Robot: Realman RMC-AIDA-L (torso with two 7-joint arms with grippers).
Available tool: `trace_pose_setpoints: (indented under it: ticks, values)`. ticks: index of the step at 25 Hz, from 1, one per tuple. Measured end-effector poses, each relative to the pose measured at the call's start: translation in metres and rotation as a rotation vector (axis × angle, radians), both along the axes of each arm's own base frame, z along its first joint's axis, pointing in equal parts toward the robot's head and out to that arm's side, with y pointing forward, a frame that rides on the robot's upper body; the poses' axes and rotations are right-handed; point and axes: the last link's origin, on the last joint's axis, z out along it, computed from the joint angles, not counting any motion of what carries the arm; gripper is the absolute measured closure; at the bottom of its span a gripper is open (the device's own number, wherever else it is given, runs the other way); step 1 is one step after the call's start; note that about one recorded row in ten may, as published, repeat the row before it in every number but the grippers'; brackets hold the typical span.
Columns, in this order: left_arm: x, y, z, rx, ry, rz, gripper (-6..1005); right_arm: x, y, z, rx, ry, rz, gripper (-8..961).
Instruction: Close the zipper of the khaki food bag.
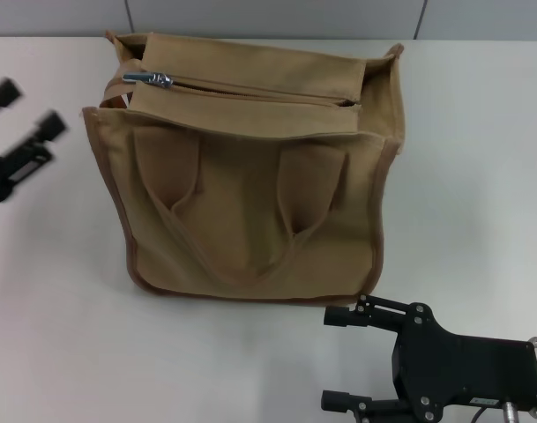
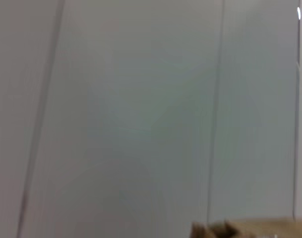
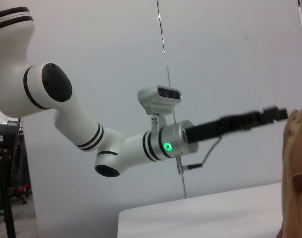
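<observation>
The khaki food bag [image 1: 250,203] stands on the white table [image 1: 462,176], with one looped handle hanging down the near side. The zipper [image 1: 259,92] runs along the top panel, and a thin dark gap shows along it. Its silver pull tab [image 1: 151,79] sits at the bag's left end. My left gripper [image 1: 23,113] is open and empty, off the bag's left side about level with the top. It also shows in the right wrist view [image 3: 275,113], just short of the bag's edge [image 3: 297,168]. My right gripper [image 1: 339,359] is open and empty, low in front of the bag's right corner.
A grey panelled wall [image 1: 277,16] runs behind the table. The left wrist view shows mostly that wall, with a sliver of the bag [image 2: 240,229]. The left arm [image 3: 116,148] with a green light reaches in over the table.
</observation>
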Motion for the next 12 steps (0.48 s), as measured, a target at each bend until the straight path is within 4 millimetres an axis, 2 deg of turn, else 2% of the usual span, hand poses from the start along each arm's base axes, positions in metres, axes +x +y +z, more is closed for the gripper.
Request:
trace_pose_setpoints:
  ticks: [2,7,12]
  values:
    - [0.002,0.008,-0.011,-0.046,0.065,-0.01,274,0.0,-0.001,-0.001,0.002,0.003,0.001,143]
    - [-0.001,0.02,-0.019,-0.014,0.138,0.02,280,0.0,0.0,-0.003,0.004,-0.005,-0.005,143]
    - [0.001,0.025,-0.029,0.008,0.158,0.008,287,0.002,0.0,-0.006,0.007,-0.019,-0.021,144]
